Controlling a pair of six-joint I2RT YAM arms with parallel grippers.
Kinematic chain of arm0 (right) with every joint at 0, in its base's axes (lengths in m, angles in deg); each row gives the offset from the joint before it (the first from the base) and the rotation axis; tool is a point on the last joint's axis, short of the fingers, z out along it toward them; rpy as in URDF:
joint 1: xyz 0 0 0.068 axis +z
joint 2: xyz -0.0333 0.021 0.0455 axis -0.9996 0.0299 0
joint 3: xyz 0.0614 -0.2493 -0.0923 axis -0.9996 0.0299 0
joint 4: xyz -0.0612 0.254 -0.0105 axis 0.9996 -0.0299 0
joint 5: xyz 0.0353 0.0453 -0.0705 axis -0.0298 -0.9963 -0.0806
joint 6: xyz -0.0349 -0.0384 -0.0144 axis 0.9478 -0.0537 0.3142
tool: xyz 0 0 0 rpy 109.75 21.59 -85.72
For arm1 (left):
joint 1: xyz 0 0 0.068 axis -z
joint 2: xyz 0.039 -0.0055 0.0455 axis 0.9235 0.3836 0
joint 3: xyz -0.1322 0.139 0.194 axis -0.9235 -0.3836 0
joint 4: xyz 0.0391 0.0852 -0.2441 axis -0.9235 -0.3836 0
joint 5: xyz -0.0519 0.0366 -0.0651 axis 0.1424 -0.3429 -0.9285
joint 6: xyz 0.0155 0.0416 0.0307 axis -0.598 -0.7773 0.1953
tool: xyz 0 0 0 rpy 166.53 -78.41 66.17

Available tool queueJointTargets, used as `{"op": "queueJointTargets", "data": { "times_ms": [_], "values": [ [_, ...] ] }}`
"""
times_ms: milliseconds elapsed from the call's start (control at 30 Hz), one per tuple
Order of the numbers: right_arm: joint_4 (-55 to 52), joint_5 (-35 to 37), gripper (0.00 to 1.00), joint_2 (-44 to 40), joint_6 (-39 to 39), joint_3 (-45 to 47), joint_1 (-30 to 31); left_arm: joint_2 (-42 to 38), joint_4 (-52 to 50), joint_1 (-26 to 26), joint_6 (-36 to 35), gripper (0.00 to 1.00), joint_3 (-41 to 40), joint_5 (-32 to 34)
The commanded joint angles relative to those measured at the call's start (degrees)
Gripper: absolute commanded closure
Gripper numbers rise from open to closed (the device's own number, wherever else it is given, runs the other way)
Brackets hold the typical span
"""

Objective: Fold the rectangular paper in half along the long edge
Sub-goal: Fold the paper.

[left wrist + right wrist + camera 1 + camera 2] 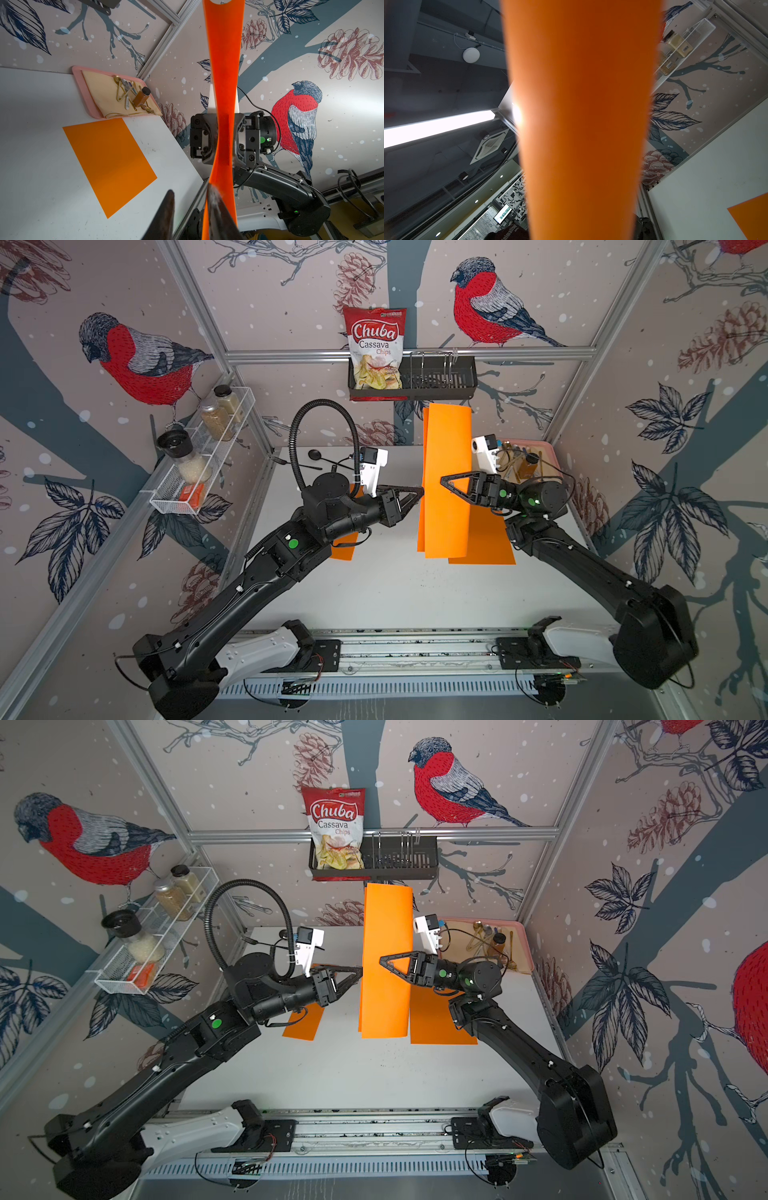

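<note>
An orange rectangular paper [446, 448] [386, 928] hangs upright above the table, doubled over on itself. My right gripper [444, 481] [383, 961] is shut on its middle; the left wrist view shows the sheet [224, 62] pinched between the right gripper's [225, 141] jaws. The paper [581, 104] fills the right wrist view and hides the jaws there. My left gripper [417, 491] [190, 189] sits at the paper's opposite edge, open. One of its fingers [216, 205] touches the sheet, and the other stands clear of it.
Two more orange sheets lie flat on the table, one [486, 539] under the right arm and one [345, 547] under the left arm. A pink tray [544, 448] with cutlery sits back right. A black basket [436, 381] and a wire shelf [199, 472] hang on the walls.
</note>
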Motion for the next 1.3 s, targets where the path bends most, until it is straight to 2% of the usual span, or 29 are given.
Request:
{"op": "queueJointTargets", "data": {
  "times_ms": [0,133,333,467,633,700,1100,1267],
  "values": [
    [1.35,-1.59,0.82,-0.25,0.45,-0.54,-0.13,-1.17,-3.63,0.11,-3.14,0.68,2.01,5.94],
    [0.51,-1.88,0.82,-2.25,0.92,-0.63,-0.04,-4.22,-1.52,0.05,-3.57,0.63,1.24,8.22],
    [-8.07,-1.63,0.82,-3.39,7.10,-1.84,0.27,-4.93,7.63,0.05,-1.70,0.54,-1.75,0.09],
    [-12.69,-1.26,0.82,-4.03,10.25,-2.83,0.80,-4.26,9.85,0.09,-1.30,0.50,-2.68,-2.12],
    [-14.49,-1.09,0.82,-4.21,11.28,-3.09,0.84,-3.87,10.95,0.03,-1.51,0.31,-2.94,-3.54],
    [-15.23,-0.91,0.82,-4.12,11.83,-3.09,0.86,-3.79,11.30,0.05,-1.43,0.27,-3.03,-3.85],
    [-15.82,-0.56,0.82,-3.27,12.89,-4.37,2.75,-2.03,11.30,0.05,-1.03,0.26,-3.78,-4.42],
    [-21.23,0.28,0.82,-3.13,16.99,-5.69,3.93,-1.67,12.14,0.07,-0.62,0.26,-4.17,-4.96]
  ]
}}
